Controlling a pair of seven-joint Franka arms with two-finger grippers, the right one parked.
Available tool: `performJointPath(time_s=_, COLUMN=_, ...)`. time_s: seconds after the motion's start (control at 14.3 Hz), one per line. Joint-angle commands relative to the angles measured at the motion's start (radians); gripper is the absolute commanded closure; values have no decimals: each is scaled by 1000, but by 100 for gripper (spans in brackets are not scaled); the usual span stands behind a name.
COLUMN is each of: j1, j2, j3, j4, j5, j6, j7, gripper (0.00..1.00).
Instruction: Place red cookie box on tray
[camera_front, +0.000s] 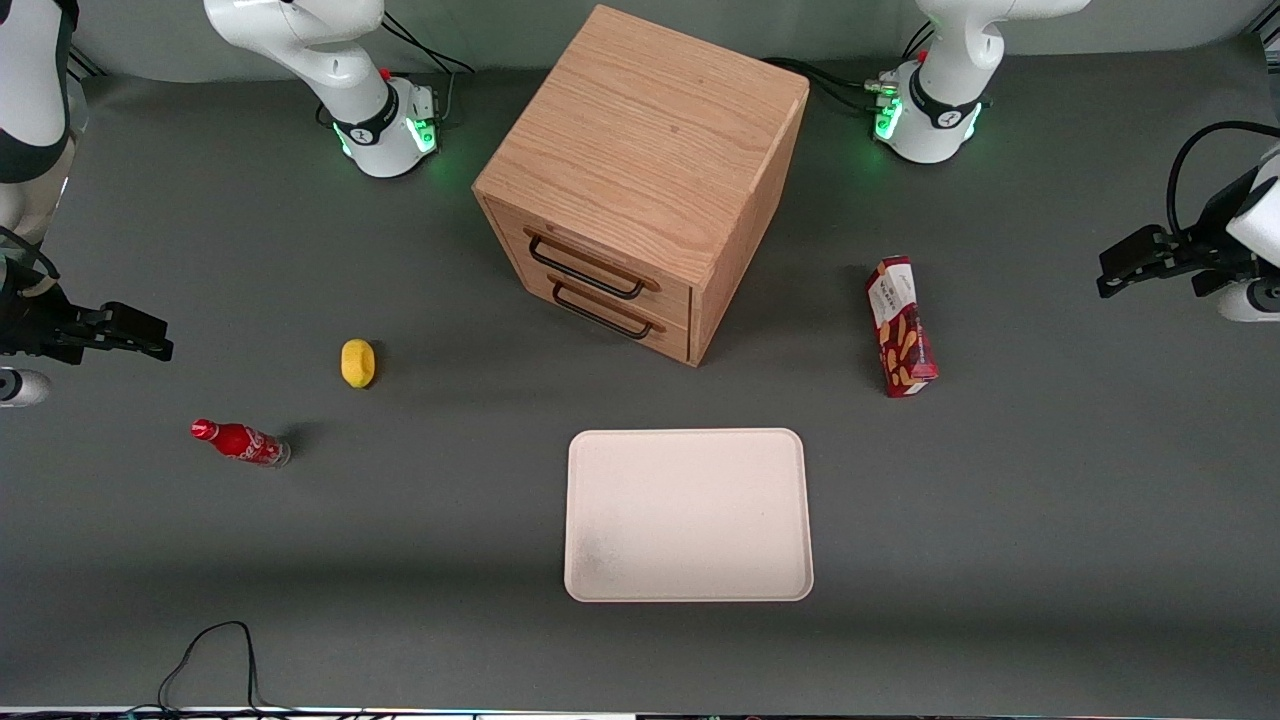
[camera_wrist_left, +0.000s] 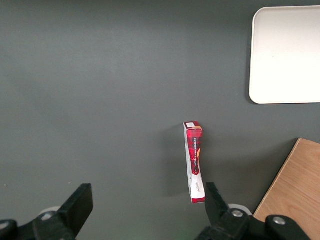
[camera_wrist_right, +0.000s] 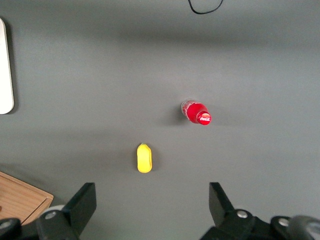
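Claw: my claw (camera_wrist_left: 145, 210) hangs well above the desk at the working arm's end, fingers spread wide, nothing between them.
Red cookie box: the red cookie box (camera_front: 901, 327) stands on one long narrow edge on the desk, apart from my claw; in the wrist view (camera_wrist_left: 194, 162) it sits just inside one finger (camera_wrist_left: 217, 205), so I judge I am not yet lined up over it.
Tray: the cream-white tray (camera_front: 688, 514) lies flat and bare, nearer the front camera than the box and well apart from it.
Progress: nothing done so far, as I read it. Reach, grasp, carry and set-down are all left.
Desk: a dark grey matte desk (camera_front: 1050, 520).
Around: a wooden two-drawer cabinet (camera_front: 640, 185) stands beside the box, farther from the front camera than the tray. A yellow lemon-like thing (camera_front: 357, 362) and a small red soda bottle (camera_front: 240, 442) lie toward the parked arm's end. A black cable (camera_front: 210, 650) loops at the desk's near edge.
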Motion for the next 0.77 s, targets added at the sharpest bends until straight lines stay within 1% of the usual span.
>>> performJointPath(time_s=0.0, j1=0, j2=-5, j3=-3, j4=4, j5=-11, j6=-14, j7=1, gripper=0)
performJointPath(time_s=0.49, j1=-4, j2=0, j3=-3, j4=-1, j5=-12, j6=-18, j7=-10, gripper=0)
performJointPath(time_s=0.63, j1=-29, j2=-5, j3=-4, j4=-9, j5=-36, j6=-17, j7=-33, gripper=0)
performJointPath(time_s=0.7, j1=-47, j2=-8, j3=-4, j4=-13, j5=-40, j6=-18, j7=-72, gripper=0)
